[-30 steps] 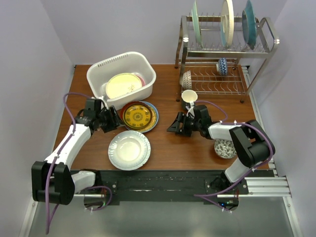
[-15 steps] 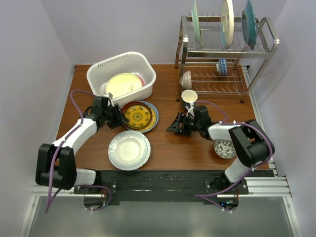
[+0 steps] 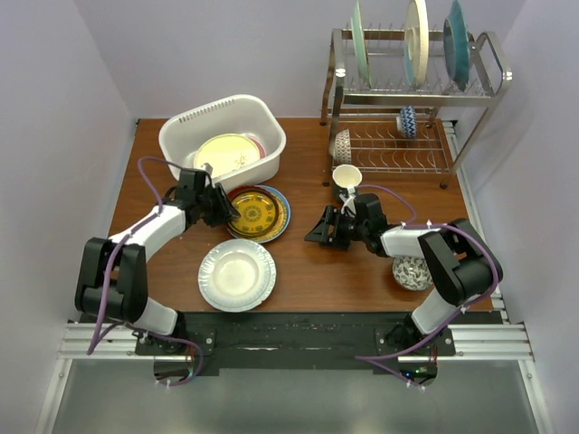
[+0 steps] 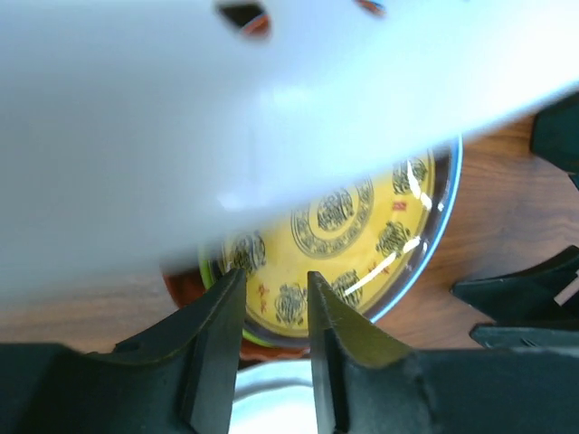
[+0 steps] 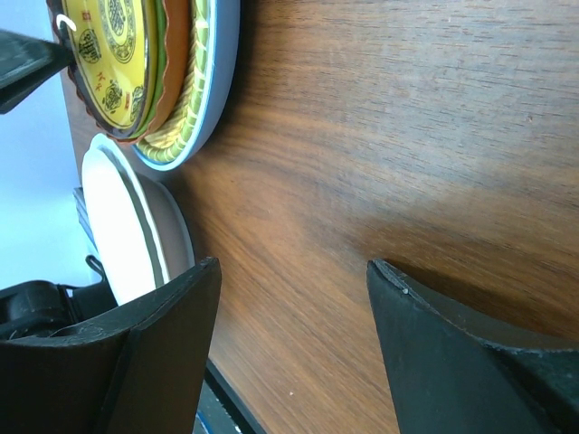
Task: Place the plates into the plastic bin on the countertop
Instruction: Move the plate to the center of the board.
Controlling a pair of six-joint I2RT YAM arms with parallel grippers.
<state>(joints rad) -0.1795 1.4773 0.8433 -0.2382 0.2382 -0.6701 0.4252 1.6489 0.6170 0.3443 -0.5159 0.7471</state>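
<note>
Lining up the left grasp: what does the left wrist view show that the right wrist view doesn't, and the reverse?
Only left wrist: the plastic bin, a blurred white wall across the top, and the left gripper close up, open narrowly at the near rim of the yellow patterned plate. Only right wrist: the right gripper close up, open wide over bare countertop. Both: that plate, topping its stack.

— Right wrist: what do you have?
— My right gripper low over the countertop, fingers spread wide, only wood grain between them
— Plates?
— Upper left, a stack seen nearly edge-on: yellow patterned plate on top, green plate under it, then red-brown plate, blue-rimmed yellow-green plate lowest. White plate beside the stack; touching or not, I can't tell
</note>
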